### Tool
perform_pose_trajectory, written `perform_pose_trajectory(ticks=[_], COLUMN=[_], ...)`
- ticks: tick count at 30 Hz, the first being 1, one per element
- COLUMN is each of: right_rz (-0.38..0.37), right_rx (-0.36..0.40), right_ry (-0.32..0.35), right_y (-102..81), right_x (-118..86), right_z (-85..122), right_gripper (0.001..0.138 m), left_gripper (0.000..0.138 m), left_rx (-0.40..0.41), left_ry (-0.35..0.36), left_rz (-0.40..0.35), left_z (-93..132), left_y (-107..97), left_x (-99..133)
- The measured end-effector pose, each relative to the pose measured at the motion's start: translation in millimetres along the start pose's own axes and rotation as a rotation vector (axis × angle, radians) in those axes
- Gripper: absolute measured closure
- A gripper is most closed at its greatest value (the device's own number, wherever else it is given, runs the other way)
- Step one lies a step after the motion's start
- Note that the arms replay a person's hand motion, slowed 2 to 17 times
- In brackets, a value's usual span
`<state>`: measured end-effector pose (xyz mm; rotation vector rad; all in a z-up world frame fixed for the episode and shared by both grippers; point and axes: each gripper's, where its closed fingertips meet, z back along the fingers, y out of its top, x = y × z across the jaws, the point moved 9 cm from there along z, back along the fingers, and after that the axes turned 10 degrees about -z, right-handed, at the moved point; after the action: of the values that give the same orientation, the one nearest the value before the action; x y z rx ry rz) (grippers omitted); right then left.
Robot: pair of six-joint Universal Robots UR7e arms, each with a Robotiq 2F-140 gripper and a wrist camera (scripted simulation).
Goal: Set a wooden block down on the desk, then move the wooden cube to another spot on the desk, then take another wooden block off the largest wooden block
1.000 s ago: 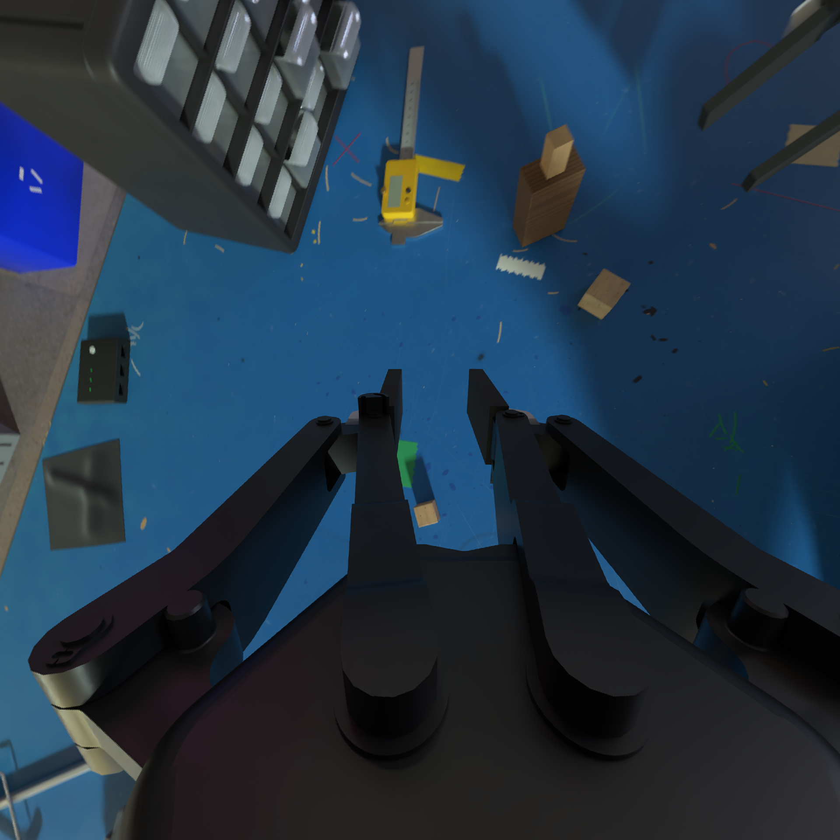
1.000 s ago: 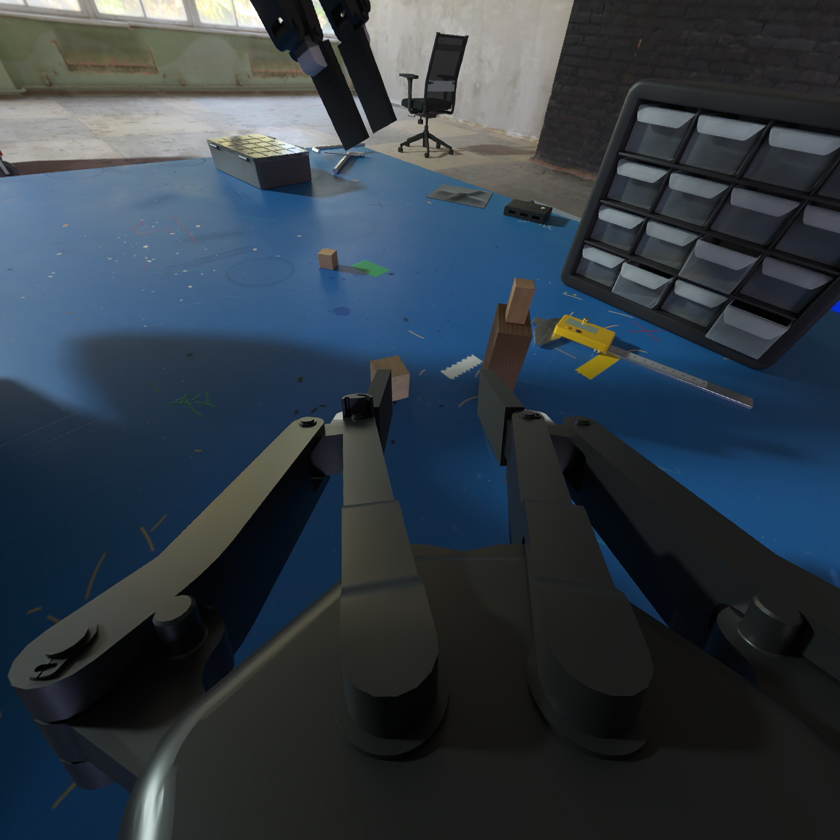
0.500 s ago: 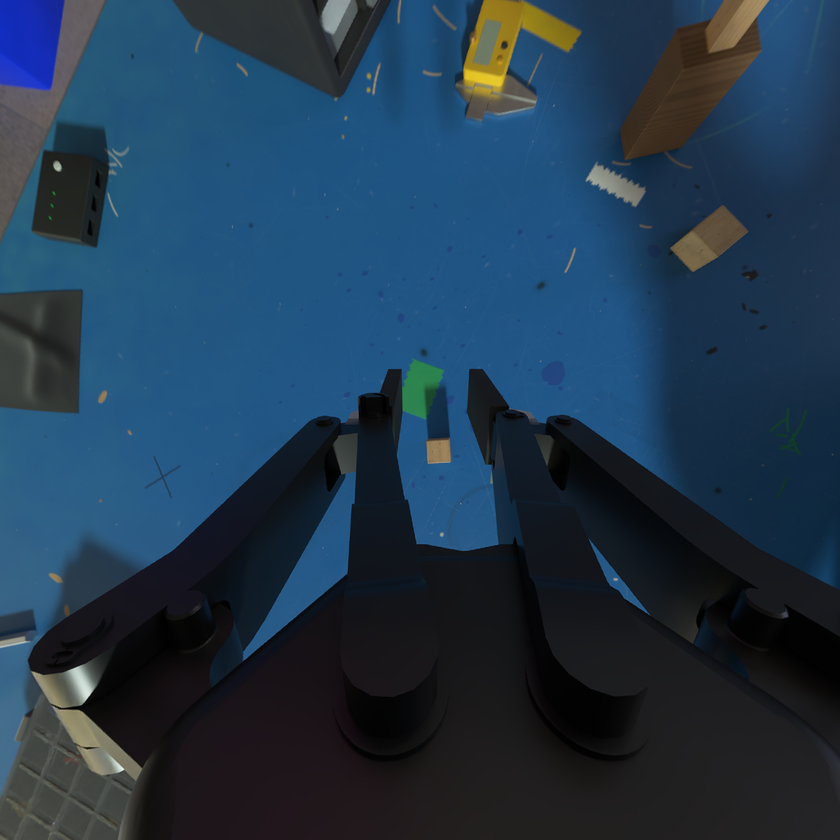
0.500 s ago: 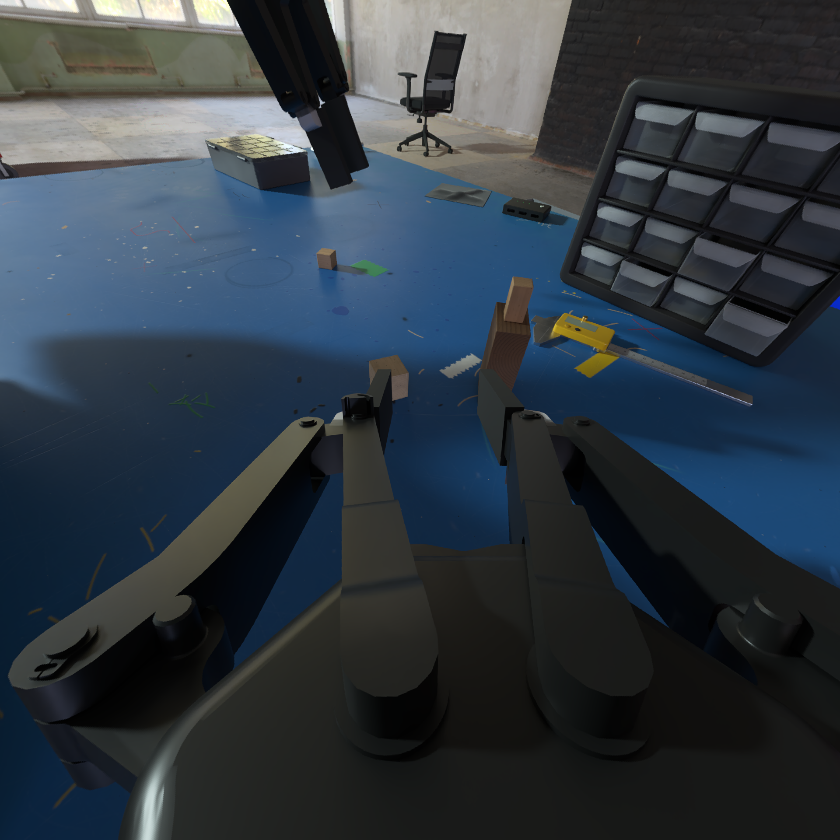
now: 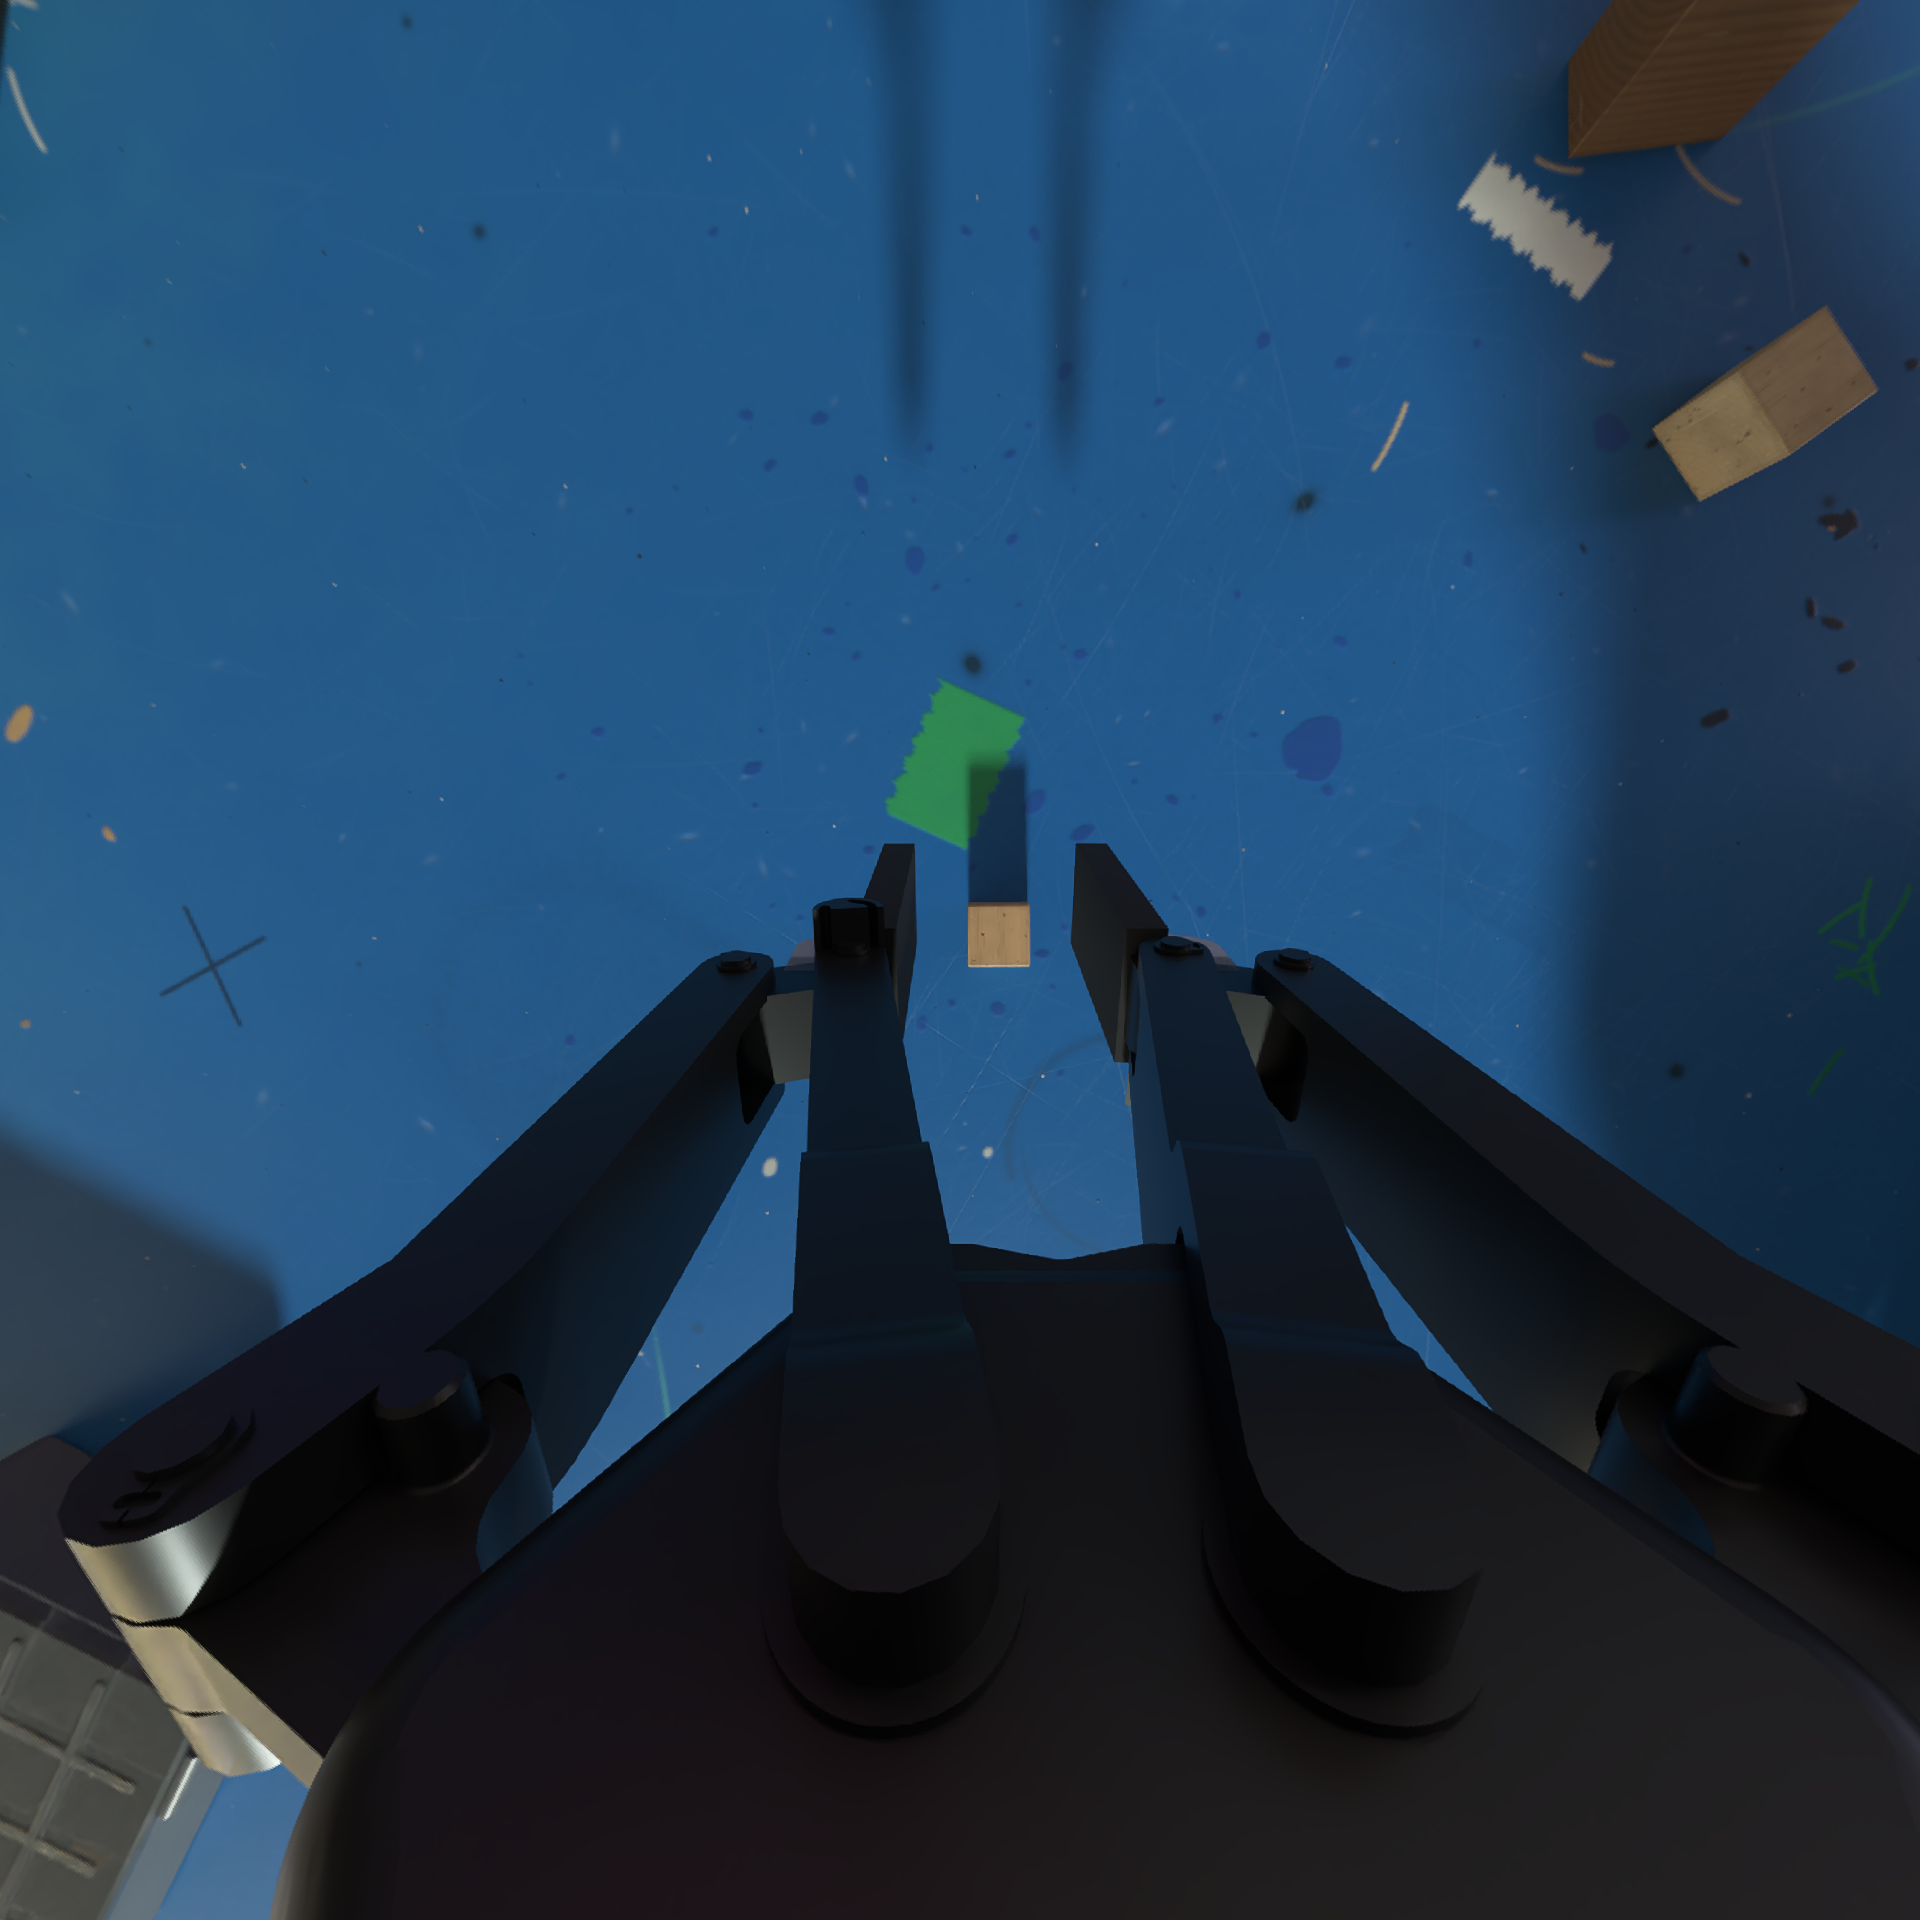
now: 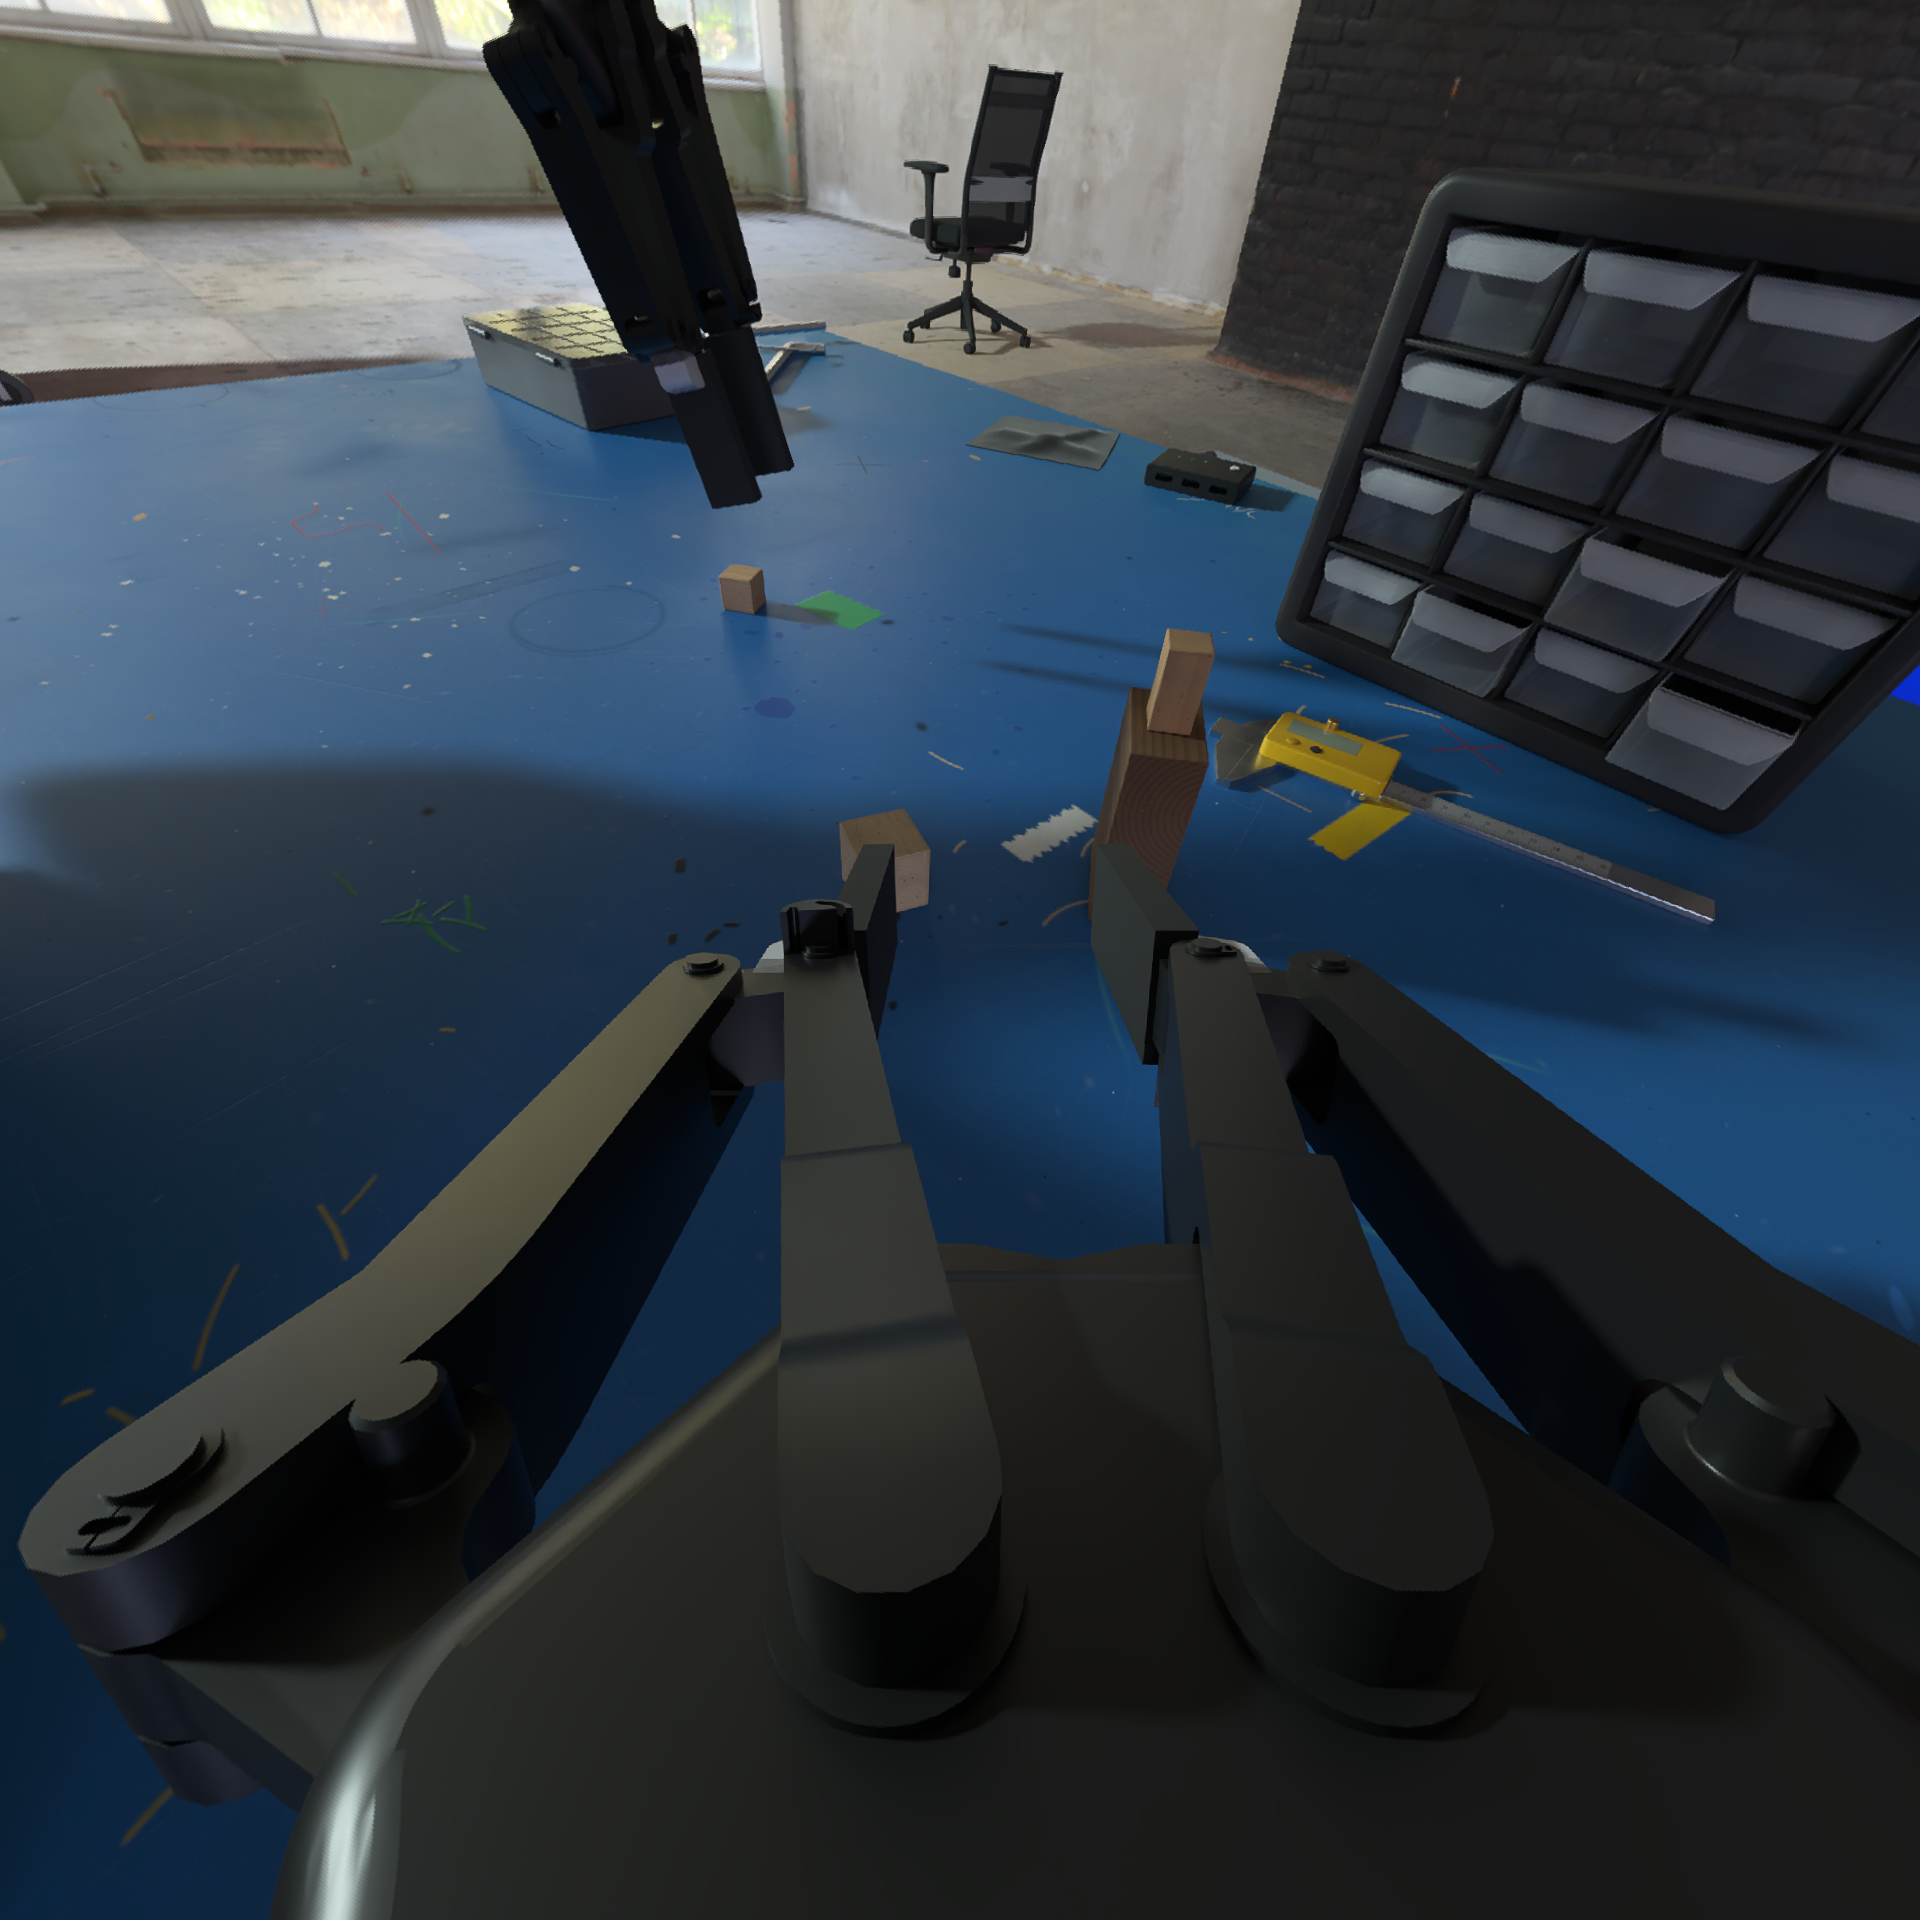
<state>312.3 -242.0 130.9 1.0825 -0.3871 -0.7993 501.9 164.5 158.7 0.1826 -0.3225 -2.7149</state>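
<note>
The left claw (image 5: 995,899) hangs over the blue worktop (image 5: 520,520), pointing down, its fingers spread and holding nothing. Seen between the fingertips, below them, a small cube (image 5: 998,935) sits on the worktop; from the right wrist view a clear gap separates the claw from it. A green patch (image 5: 951,764) lies flat just beyond the cube, partly under the cube's shadow.

The right claw (image 6: 992,904) is also spread and empty, raised above the worktop's near side. Just past its left fingertip lies a pale block (image 6: 885,852), resting on the worktop on its own. Near the right fingertip stands the largest block (image 6: 1153,795), dark brown and upright, with a slim pale block (image 6: 1179,681) standing on end on its top, leaning slightly. A white serrated scrap (image 6: 1047,833) lies between the pale block and the dark one.

To the right of the stack lies a yellow caliper (image 6: 1325,758), its steel rule running out toward the right, with a yellow tag (image 6: 1356,829) beside it. Behind that, a black drawer cabinet (image 6: 1621,499) is tilted on the worktop. Farther back are a grey case (image 6: 561,358), a dark flat sheet (image 6: 1044,442) and a small black box (image 6: 1200,476). An office chair (image 6: 977,208) stands on the floor beyond the worktop.
</note>
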Motion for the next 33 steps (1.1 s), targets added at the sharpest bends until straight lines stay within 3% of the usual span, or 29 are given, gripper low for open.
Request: perform_pose_trajectory(ticks=[23, 33], right_rz=[-0.001, -0.002], right_rx=[-0.003, 0.001], right_ry=[0.000, -0.003], right_y=[-0.6, -0.5], right_x=[0.2, 0.2], right_z=[-0.2, 0.7], right_gripper=[0.088, 0.088], left_gripper=[0.097, 0.107], left_rx=[-0.065, -0.093], left_ry=[-0.054, -0.040], left_rz=[0.021, 0.026], left_z=[-36.9, -49.0], left_y=[-17.0, -18.1], left_x=[7.9, 7.5])
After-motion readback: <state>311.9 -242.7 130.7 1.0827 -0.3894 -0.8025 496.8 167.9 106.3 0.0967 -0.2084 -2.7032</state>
